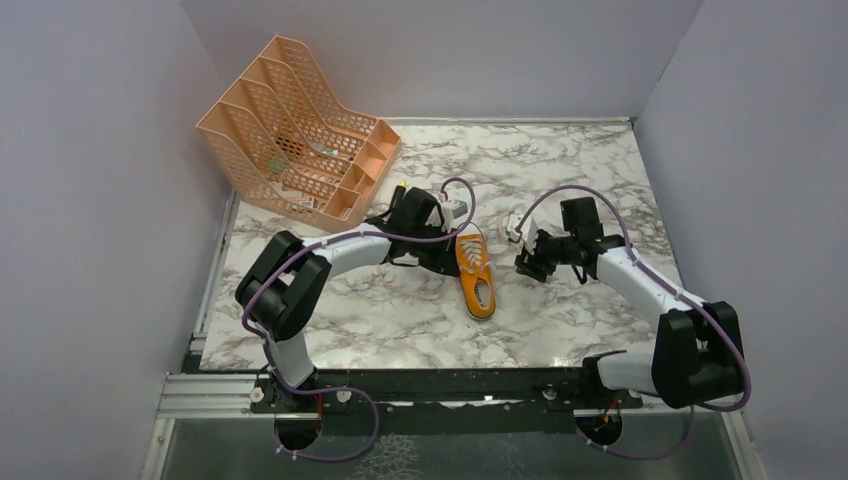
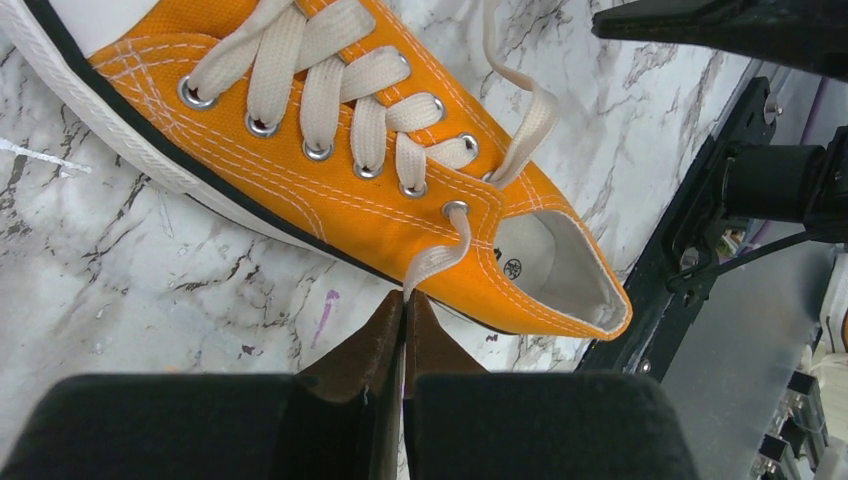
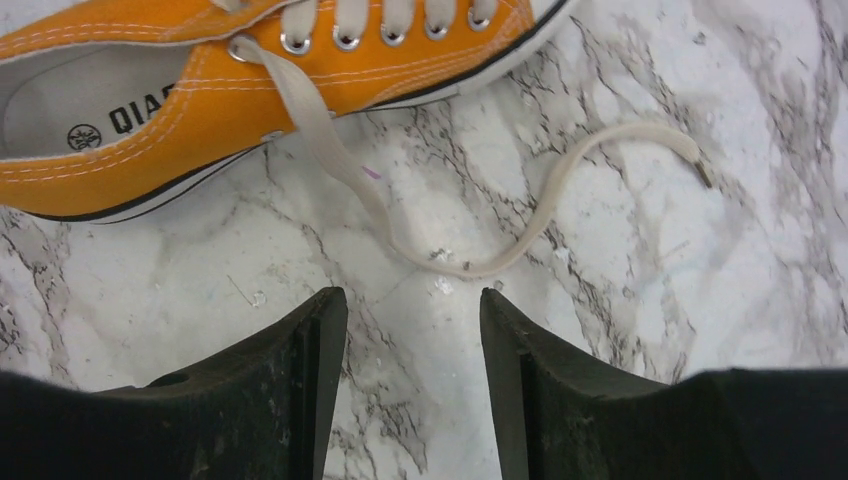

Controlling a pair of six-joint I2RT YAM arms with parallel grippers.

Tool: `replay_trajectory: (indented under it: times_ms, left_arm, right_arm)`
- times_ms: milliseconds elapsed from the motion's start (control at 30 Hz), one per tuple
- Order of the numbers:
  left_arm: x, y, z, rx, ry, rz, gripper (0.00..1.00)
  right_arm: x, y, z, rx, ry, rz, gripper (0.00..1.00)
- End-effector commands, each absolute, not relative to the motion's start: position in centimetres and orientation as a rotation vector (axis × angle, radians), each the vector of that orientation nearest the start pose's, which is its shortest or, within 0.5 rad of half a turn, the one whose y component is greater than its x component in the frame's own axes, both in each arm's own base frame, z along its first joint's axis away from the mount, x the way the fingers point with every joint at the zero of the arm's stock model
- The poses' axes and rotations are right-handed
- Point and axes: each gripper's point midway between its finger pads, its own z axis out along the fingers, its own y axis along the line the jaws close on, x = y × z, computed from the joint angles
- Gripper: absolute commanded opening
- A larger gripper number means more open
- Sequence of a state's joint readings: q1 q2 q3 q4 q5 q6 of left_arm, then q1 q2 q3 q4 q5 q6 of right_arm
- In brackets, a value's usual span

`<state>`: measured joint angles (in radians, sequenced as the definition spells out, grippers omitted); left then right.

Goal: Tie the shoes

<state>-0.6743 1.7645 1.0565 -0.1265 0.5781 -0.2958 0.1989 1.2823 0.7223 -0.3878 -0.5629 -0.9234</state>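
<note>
The orange shoe [image 1: 475,274] lies in the middle of the table [image 1: 580,170], toe toward 12 o'clock. At its 9 o'clock the left arm reaches in low. The left gripper [image 2: 405,318] is pinched together on the left lace [image 2: 437,255]. At 3 o'clock the right gripper [image 3: 413,330] hangs with its fingers apart above the loose right lace [image 3: 470,268].

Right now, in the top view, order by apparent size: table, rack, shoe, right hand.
1. Table
2. Rack
3. Shoe and right hand: these look alike, and the hand sits nearer the camera, so unranked.
</note>
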Motion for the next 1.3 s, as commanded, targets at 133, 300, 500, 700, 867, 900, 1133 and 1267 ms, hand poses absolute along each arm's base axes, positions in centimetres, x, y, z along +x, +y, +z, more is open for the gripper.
replay_trajectory:
  times_ms: [133,300,500,700,867,900,1133,1267]
  left_arm:
    - [25.5,-33.6,8.1,0.776,2.392,-1.163,0.04]
    - [25.4,-33.5,8.3,0.780,2.387,-1.169,0.04]
    - [25.7,-33.9,9.0,0.797,2.357,-1.194,0.02]
    - [26.3,-34.0,10.7,0.811,2.298,-1.171,0.00]
    - [26.6,-34.1,11.7,0.821,2.271,-1.157,0.00]
    - [26.6,-34.1,11.7,0.824,2.272,-1.160,0.00]
    - [26.8,-34.5,12.7,0.825,2.262,-1.181,0.00]
    - [26.8,-34.7,13.3,0.831,2.246,-1.195,0.00]
  right_arm:
    - [28.1,15.0,6.7,-1.600,1.613,0.481,0.52]
    - [28.4,15.4,6.0,-1.592,1.572,0.480,0.49]
    - [29.8,15.4,5.6,-1.548,1.579,0.431,0.43]
    - [30.1,15.8,5.6,-1.550,1.552,0.451,0.34]
    - [29.0,16.1,5.2,-1.565,1.540,0.492,0.39]
    - [28.9,15.9,5.0,-1.571,1.544,0.483,0.42]
    - [28.9,15.4,4.0,-1.595,1.549,0.438,0.46]
    - [30.0,15.4,4.0,-1.561,1.571,0.412,0.38]
